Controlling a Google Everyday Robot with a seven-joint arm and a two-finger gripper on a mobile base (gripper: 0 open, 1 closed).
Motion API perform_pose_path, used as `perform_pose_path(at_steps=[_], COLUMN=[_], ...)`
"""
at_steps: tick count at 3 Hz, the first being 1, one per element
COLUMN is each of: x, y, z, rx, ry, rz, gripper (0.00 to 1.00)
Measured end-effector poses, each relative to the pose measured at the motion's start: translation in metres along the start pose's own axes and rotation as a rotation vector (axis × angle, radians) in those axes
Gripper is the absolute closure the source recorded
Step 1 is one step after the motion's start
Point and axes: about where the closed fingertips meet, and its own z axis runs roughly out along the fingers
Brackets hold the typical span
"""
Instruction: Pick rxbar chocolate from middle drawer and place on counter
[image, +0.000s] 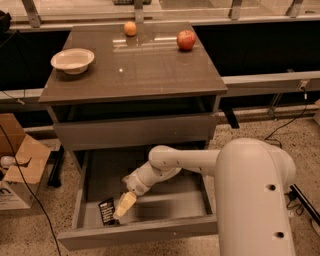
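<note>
Hand: low inside the middle drawer, tip angled down-left, just beside the rxbar chocolate. The hand is open. Cannot tell whether it touches the wrapper.

Bar: flat on the drawer floor, front-left part, near the front wall and not far from the left side wall.

Step, as judged: the reach to grasp. Bar not lifted.

Next move calls for: settling over the wrapper and closing on a thin, flat thing that lies flush with the floor. Little to bite on, so it may slide toward the front wall.

Edges: the low drawer walls hem the bar in at front and left. The arm enters from the right, in front of the upper drawer front and the counter. The lift can go straight up.

Room: on the counter, the bowl sits at the left, the orange and apple at the back. The middle and front are bare. A cardboard box stands on the floor, well to the left.
</note>
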Motion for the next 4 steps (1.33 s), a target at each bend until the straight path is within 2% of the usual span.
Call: perform_pose_path(at_steps=[1, 2, 3, 4], x=[0.0, 0.0, 0.002, 0.016], y=[-0.014, -0.024, -0.022, -0.01], z=[0.032, 0.049, 0.069, 0.101], rx=[0.053, 0.114, 0.196, 0.299], ry=[-0.05, -0.082, -0.031, 0.082], rz=[0.086, 0.142, 0.174, 0.232], gripper=[0.0, 0.0, 0.0, 0.0])
